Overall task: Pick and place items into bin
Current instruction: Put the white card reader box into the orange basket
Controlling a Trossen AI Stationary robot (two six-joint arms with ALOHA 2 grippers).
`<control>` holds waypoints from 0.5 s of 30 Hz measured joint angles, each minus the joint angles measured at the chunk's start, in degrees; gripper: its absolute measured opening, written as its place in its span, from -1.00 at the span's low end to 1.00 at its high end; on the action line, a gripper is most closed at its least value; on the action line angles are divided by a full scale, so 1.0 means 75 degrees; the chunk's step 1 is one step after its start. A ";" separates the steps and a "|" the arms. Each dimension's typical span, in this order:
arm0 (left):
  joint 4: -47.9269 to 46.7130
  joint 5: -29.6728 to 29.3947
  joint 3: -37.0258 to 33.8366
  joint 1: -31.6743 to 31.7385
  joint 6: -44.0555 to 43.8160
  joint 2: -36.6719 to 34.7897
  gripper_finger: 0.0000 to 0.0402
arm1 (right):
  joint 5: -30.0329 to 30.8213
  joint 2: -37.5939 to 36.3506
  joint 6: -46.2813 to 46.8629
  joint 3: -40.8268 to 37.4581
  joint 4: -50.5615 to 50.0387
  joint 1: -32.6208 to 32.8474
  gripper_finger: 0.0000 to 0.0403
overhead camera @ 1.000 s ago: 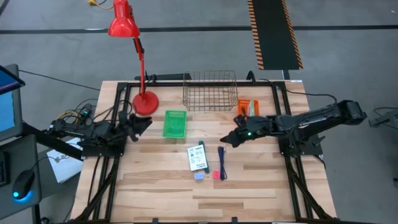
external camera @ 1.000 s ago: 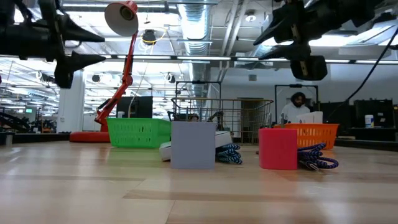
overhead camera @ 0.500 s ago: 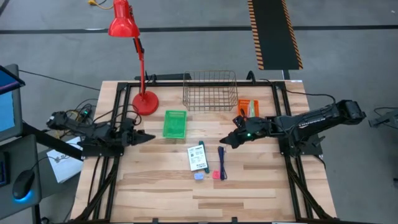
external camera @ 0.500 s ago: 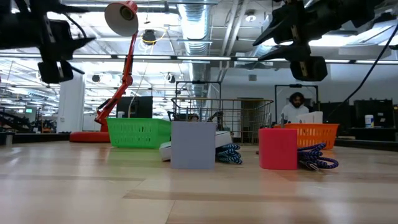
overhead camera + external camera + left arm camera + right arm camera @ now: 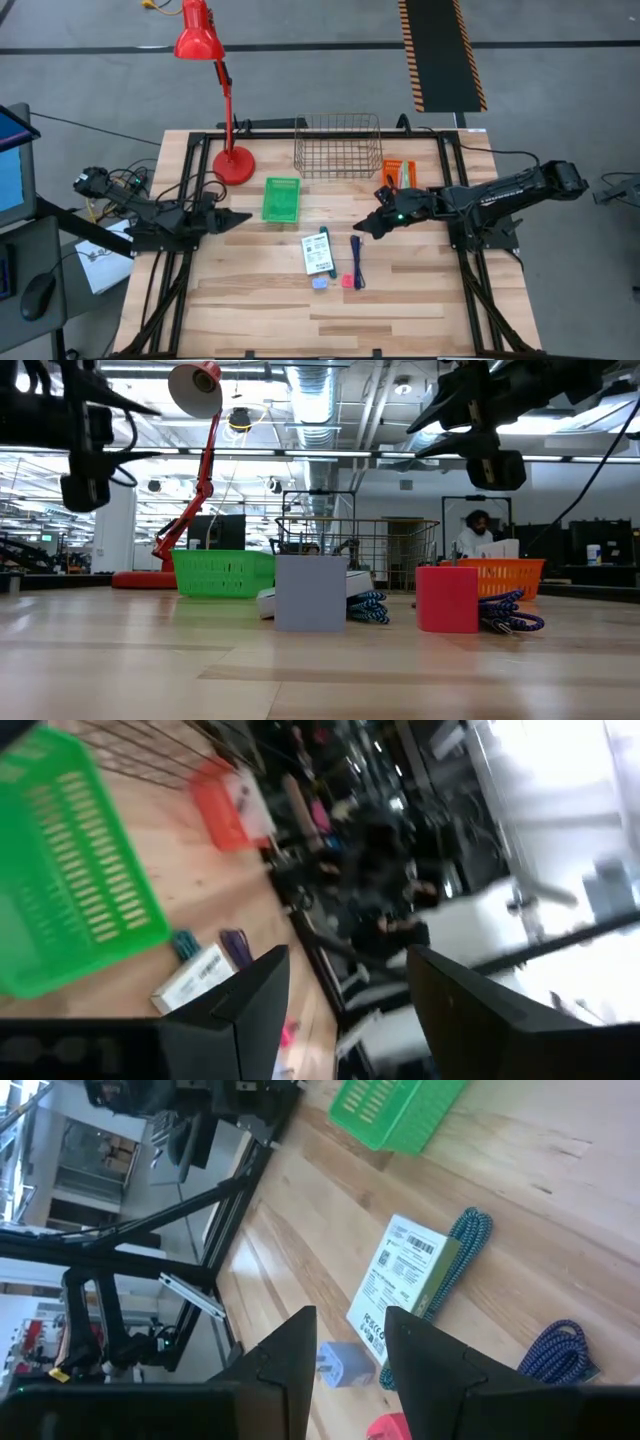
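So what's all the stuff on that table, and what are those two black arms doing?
Card pack: one seen, white printed, table middle.
Teal cord: one, beside the pack.
Dark-blue cord: one, right of the pack.
Light-blue block: one, near edge.
Pink-red block: one, beside it.
Green basket: one, left of centre.
Wire basket: one, far edge.
Orange basket: one, far right.
Red lamp: one, far left.
Person: one, background.
Left gripper: open, empty, left side.
Right gripper: open, empty, above the cords.

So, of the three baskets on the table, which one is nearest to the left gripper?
The green basket. It lies just beside the left gripper, while the wire basket and the orange basket sit farther away, toward the back right.
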 joint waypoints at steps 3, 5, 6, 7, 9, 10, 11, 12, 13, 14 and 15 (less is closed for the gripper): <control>-0.0243 -0.0088 0.0008 0.0003 -0.0563 0.0003 -0.04 | -0.0005 -0.0003 -0.0006 0.0003 0.0002 0.0020 -0.42; -0.0305 -0.0021 0.0008 0.0000 -0.0783 0.0003 -0.04 | -0.0004 -0.0003 -0.0016 0.0003 0.0002 0.0041 -0.42; -0.0288 0.0051 0.0008 -0.0003 -0.0880 0.0003 -0.04 | -0.0002 -0.0003 -0.0058 0.0000 0.0002 0.0056 -0.42; -0.0247 0.0149 0.0008 -0.0003 -0.0948 0.0003 -0.04 | -0.0001 -0.0003 -0.0120 0.0003 0.0002 0.0066 -0.42; -0.0050 0.0343 0.0009 -0.0003 -0.0895 0.0003 -0.04 | -0.0007 -0.0003 -0.0143 0.0003 0.0002 0.0068 -0.42; 0.0134 0.0489 0.0010 -0.0003 -0.0759 0.0003 -0.04 | -0.0007 -0.0003 -0.0146 0.0003 0.0002 0.0069 -0.42; 0.0347 0.0678 0.0015 -0.0003 -0.0572 0.0003 -0.04 | -0.0007 -0.0003 -0.0147 0.0003 0.0002 0.0069 -0.42; 0.0557 0.0868 0.0019 -0.0003 -0.0367 0.0003 -0.05 | -0.0006 -0.0003 -0.0159 0.0003 0.0002 0.0069 -0.42; 0.0749 0.1054 0.0019 -0.0003 -0.0144 0.0003 -0.07 | -0.0004 -0.0003 -0.0178 0.0003 0.0002 0.0066 -0.42; 0.0916 0.1287 0.0020 -0.0003 0.0121 0.0003 -0.09 | -0.0004 -0.0003 -0.0202 0.0003 0.0002 0.0066 -0.42; 0.1019 0.1495 0.0044 -0.0007 0.0404 0.0003 -0.14 | -0.0007 -0.0003 -0.0204 0.0003 0.0002 0.0067 -0.42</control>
